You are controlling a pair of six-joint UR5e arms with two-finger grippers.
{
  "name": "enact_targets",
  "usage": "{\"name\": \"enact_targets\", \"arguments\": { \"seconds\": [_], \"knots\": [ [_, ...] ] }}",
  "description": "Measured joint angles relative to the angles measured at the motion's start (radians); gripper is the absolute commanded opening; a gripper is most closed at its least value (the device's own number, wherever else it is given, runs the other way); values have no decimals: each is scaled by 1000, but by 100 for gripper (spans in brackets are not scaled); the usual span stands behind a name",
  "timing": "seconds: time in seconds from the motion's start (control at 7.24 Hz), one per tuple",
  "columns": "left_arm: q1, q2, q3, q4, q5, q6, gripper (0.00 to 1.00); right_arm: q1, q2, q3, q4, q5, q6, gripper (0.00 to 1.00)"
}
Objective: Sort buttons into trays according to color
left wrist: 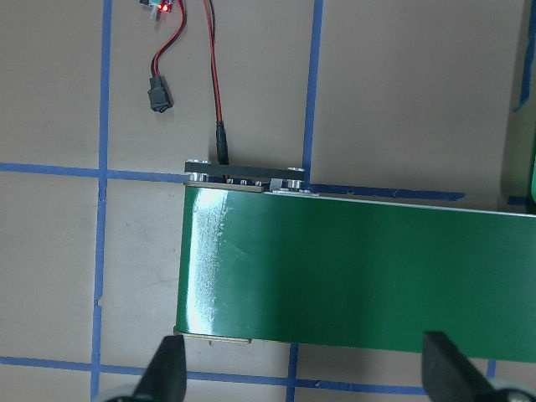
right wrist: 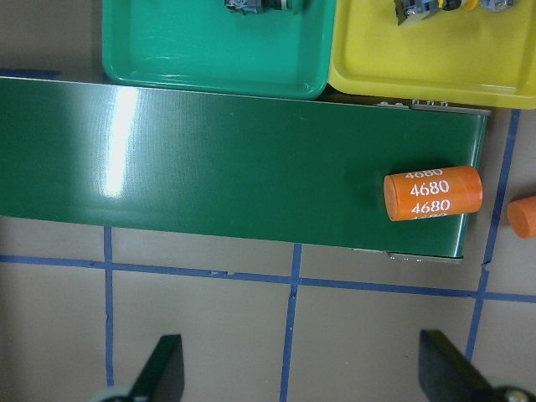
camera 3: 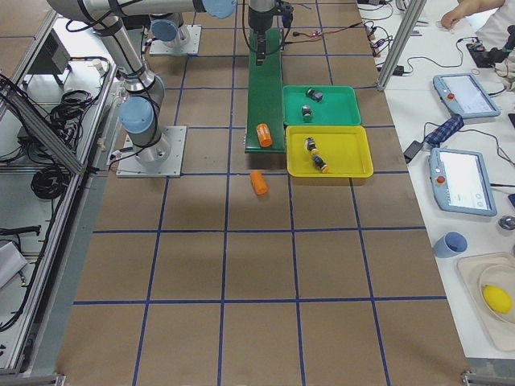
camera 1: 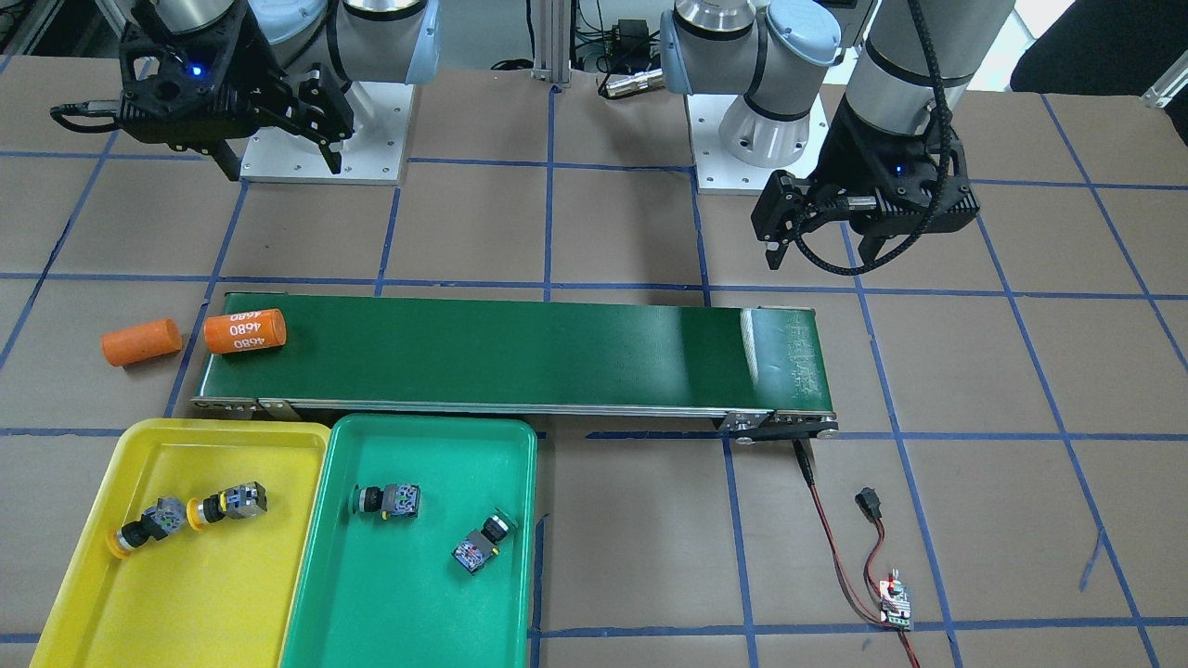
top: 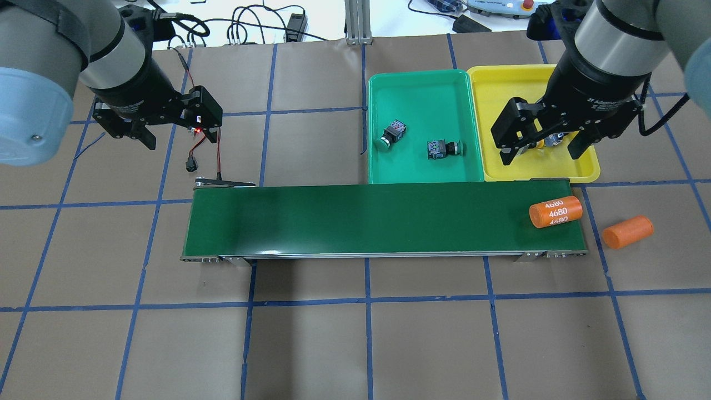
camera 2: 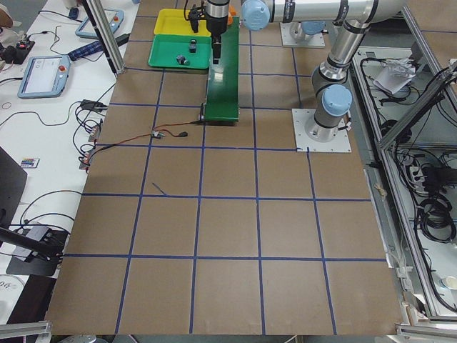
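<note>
Yellow buttons (camera 1: 227, 504): 2, on their sides in the yellow tray (camera 1: 204, 608).
Green buttons (camera 1: 388, 500): 2, apart, in the green tray (camera 1: 399, 617).
Trays: side by side by the surface's far edge, beyond the belt (camera 1: 520, 353).
Right hand (top: 540, 155): spread, empty, nearer.
Left hand (top: 180, 136): spread, empty, well apart.
Judgement: sorting looks finished.

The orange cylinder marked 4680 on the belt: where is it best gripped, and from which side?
The orange cylinder lies on its side along the conveyor belt, with its flat ends facing sideways. So it is probably best gripped at its middle from straight above, closing across the curved sides. The open right gripper looks nearest.
</note>
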Motion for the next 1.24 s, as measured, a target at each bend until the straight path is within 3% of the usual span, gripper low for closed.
{"name": "enact_targets", "arguments": {
  "seconds": [0.41,1.24],
  "knots": [
    [0,0,0,1,0,1,100,2,-6,1,5,1,89,100],
    [0,1,-1,2,0,1,100,3,-8,0,2,0,94,100]
  ]
}}
